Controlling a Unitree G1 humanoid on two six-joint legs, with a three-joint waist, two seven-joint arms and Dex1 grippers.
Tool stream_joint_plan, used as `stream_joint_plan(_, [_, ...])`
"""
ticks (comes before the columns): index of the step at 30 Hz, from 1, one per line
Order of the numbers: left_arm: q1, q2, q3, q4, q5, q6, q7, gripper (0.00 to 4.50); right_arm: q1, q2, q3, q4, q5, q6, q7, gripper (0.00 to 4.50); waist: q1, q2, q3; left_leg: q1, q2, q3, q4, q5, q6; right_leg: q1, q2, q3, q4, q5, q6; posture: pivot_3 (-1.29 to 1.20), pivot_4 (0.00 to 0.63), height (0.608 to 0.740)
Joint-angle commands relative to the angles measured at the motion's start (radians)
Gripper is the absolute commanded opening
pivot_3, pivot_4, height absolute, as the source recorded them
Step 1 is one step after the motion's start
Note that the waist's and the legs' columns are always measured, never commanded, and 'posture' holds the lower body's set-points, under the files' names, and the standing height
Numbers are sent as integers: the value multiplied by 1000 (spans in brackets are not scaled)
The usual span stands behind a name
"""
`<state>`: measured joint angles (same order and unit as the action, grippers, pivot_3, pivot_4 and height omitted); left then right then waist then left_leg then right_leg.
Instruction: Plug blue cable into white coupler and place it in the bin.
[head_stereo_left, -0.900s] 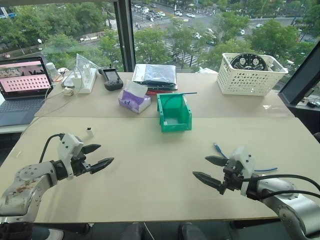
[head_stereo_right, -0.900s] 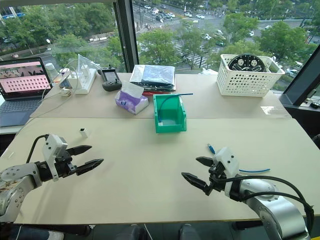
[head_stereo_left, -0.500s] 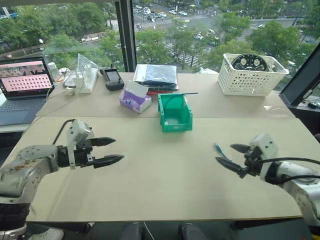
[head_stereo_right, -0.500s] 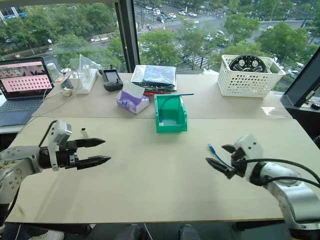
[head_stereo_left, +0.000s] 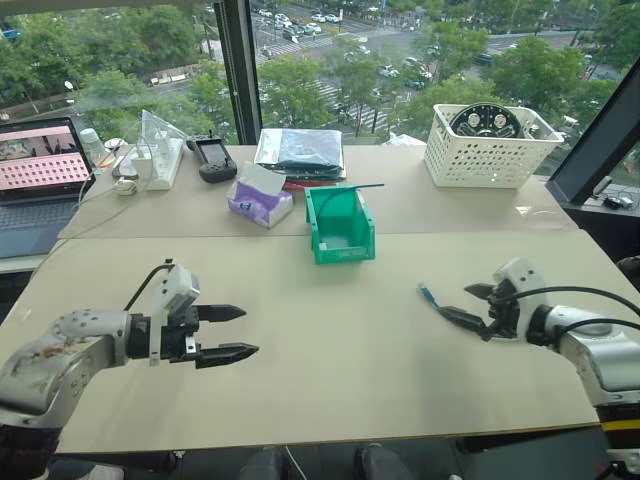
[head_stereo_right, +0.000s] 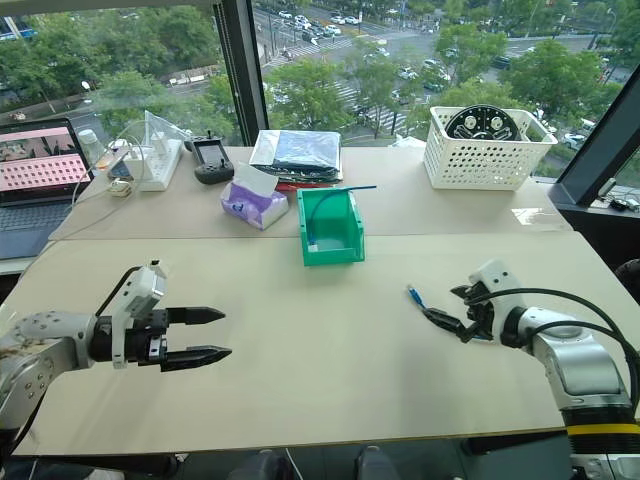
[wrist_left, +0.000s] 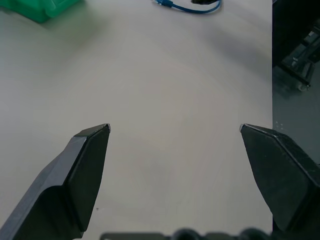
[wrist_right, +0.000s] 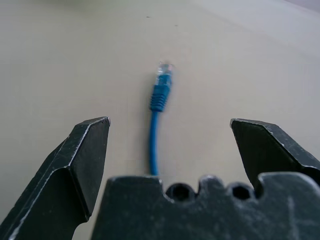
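Observation:
The blue cable (head_stereo_left: 428, 296) lies on the table at the right, its clear plug pointing toward the table's middle. My right gripper (head_stereo_left: 455, 302) hovers open just behind that plug. In the right wrist view the cable (wrist_right: 159, 95) runs between the spread fingers without touching them. My left gripper (head_stereo_left: 250, 331) is open and empty over bare table at the left. The green bin (head_stereo_left: 340, 225) stands upright at the table's middle, far side. In the left wrist view, the bin's corner (wrist_left: 40, 7) and the cable (wrist_left: 190, 6) show far off. The white coupler is hidden.
A darker blue cable (head_stereo_left: 350, 190) sticks out of the bin. To its left lie a tissue pack (head_stereo_left: 262, 200), a remote (head_stereo_left: 212, 158), a power strip (head_stereo_left: 165, 160) and a laptop (head_stereo_left: 40, 165). A white lattice basket (head_stereo_left: 490, 150) stands at the far right.
The view has shifted. My right gripper moved from beside the cable up to its plug end. My left hand rose and swung toward the middle, now covering the spot where the coupler showed.

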<state>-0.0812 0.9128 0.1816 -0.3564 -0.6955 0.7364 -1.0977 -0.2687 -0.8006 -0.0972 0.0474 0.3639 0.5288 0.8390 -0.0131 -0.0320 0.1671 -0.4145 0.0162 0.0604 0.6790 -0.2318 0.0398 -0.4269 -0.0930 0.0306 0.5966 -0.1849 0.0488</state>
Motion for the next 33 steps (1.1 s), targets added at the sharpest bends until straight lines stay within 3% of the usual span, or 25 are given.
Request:
stream_joint_plan(1, [20,-9,40,-32,-10,-12,29,4500,-39,8,-17,-12,21,24,12,4478,4,0,0,0,0,0,0,0,0,0,-1,0,0,0,0,0,150,740])
stream_joint_plan(9, [31,-33,29,-42,15,-35,80,4500,-136,77,66,186,-73,-32,-2,4478,1,0,0,1,0,0,1,0,0,1,-1,0,0,0,0,0,150,740])
stream_joint_plan(12, [35,-34,27,-35,32,-53,87,4500,-170,106,89,261,-110,-74,-2,3819,-5,0,0,2,-1,1,1,0,0,1,0,0,0,1,-1,0,150,740])
stream_joint_plan(15, [41,-42,34,-38,33,-61,94,4500,-191,123,98,303,-128,-105,10,2653,-9,0,0,4,0,1,1,0,0,3,1,0,0,1,-1,0,150,740])
stream_joint_plan(23, [3,-67,-12,9,73,-122,87,4500,-229,117,159,332,-218,-228,68,49,-10,0,0,6,0,2,1,0,0,3,1,0,2,1,-2,0,150,740])
stream_joint_plan(29, [-105,-80,-91,72,127,-170,51,4500,-294,89,318,190,-259,-329,311,49,-13,0,0,6,0,2,1,0,-1,3,2,1,4,1,-1,0,150,740])
stream_joint_plan(33, [-158,-78,-173,104,194,-222,7,4500,-378,136,441,143,-275,-363,464,49,-12,0,0,6,-1,2,0,0,-1,2,2,2,5,1,-2,0,150,740])
